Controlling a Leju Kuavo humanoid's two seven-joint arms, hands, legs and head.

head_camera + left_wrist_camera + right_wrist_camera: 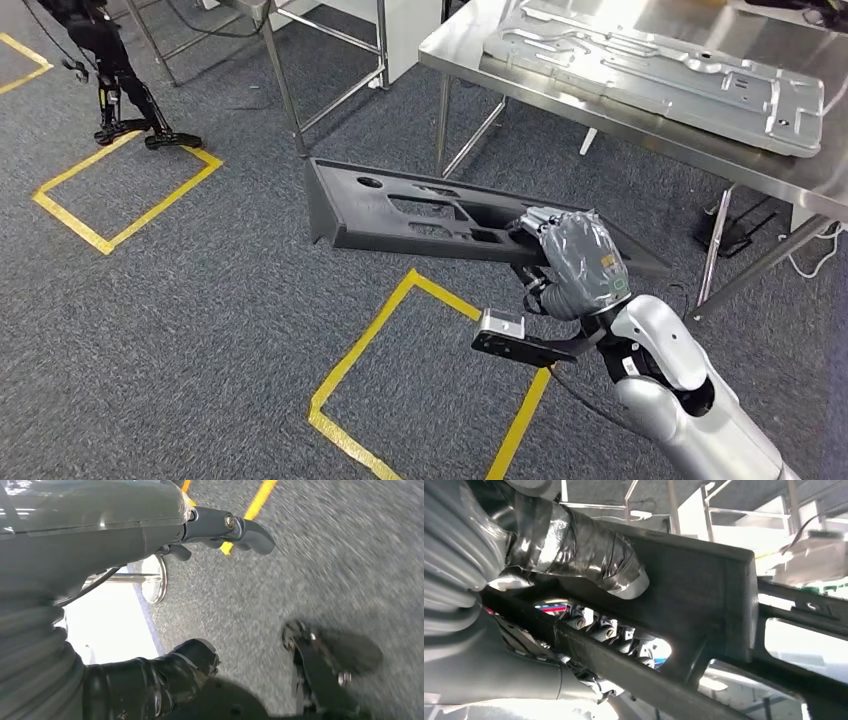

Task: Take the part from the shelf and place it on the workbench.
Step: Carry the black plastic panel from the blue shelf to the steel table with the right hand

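Head view: right robot hand [575, 262] grips the dark plastic part [420, 215] a little right of its middle, fingers curled through one of the cut-outs, taped grey back of the hand facing up. Part hangs in the air above the grey carpet floor [200, 330], not touching the steel surface [620, 110], which sits just beyond it at upper right. Long axis runs from upper left to lower right, roughly parallel to the surface's near edge; one end points left toward a table leg [283, 90], the other end points right under the surface edge. Broad face with cut-outs tilts up. A stamped silver metal panel [660, 75] lies flat on the surface. Yellow tape squares [120, 190] mark the floor, one directly below the part. Left wrist view: left robot hand [150, 545] hangs over the carpet, fingers [250, 532] apart, nothing in it; blurred floor and a yellow tape line [255, 505] beyond. Right wrist view: right robot hand's taped thumb [589, 555] presses on one face of the part [704, 590], fingertips [599, 627] wrap a rib from the other side through an opening, so the part is clamped between them; the part runs away from the hand, diagonally through the picture.
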